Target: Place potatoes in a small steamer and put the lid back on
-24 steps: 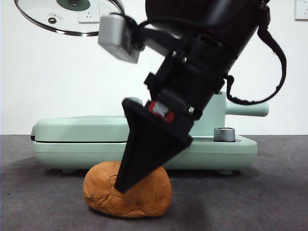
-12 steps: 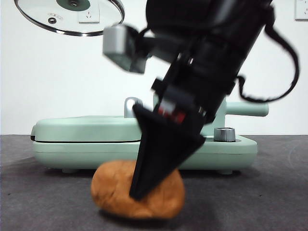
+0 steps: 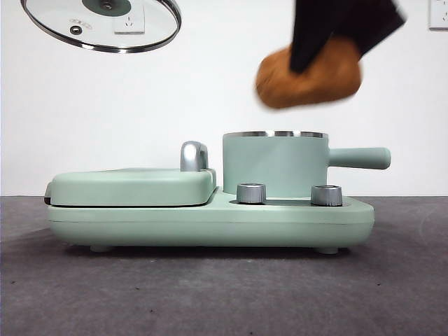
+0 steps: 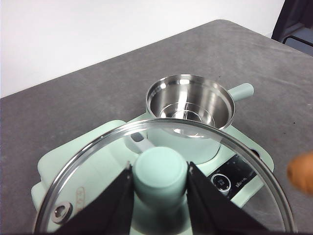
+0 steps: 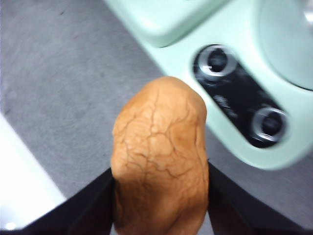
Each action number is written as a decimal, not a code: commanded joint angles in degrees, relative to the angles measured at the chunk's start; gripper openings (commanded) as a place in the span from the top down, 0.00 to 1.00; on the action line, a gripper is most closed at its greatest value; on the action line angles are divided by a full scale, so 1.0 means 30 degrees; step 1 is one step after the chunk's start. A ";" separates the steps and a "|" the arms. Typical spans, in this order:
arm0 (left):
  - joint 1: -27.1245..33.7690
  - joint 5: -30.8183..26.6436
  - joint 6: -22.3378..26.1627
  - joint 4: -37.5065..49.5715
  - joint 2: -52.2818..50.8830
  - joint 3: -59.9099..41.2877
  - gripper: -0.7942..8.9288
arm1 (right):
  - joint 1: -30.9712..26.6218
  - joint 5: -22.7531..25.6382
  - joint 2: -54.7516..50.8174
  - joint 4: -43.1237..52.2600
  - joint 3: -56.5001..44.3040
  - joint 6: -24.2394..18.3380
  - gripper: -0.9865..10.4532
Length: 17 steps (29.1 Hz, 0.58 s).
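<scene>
Gripping one potato (image 3: 309, 77), the right gripper (image 5: 159, 196) hangs in front of the one small steamer (image 3: 274, 164), higher than it. The left gripper (image 4: 160, 196) clamps one lid (image 4: 98, 161) by its knob.

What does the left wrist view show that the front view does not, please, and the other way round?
Only the left wrist view shows the small steamer from above: its steel inside, with nothing in it, and the left gripper shut on the lid's knob.

Only the front view shows the right gripper holding the potato up higher than the pot's rim, plus the closed griddle cover side-on.

Both show the steamer, the lid held aloft, the potato (a sliver at the left wrist picture's edge) and the base's two dials.
</scene>
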 commanded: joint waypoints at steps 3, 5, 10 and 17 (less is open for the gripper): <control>-0.0051 0.0029 0.0124 0.0612 -0.0029 0.0270 0.91 | -0.1690 0.0080 0.0867 -0.0357 0.3038 0.0211 0.75; -0.0051 0.0029 0.0044 0.0605 -0.0029 0.0270 0.91 | -0.2463 0.0073 0.1370 -0.0248 0.3993 0.0022 0.75; -0.0051 0.0029 -0.0029 0.0605 -0.0022 0.0270 0.91 | -0.3905 -0.0073 0.3395 0.0189 0.6411 -0.0372 0.75; -0.0051 0.0036 -0.0015 0.0605 -0.0022 0.0270 0.91 | -0.4743 -0.0576 0.6797 0.0925 0.9311 -0.0998 0.75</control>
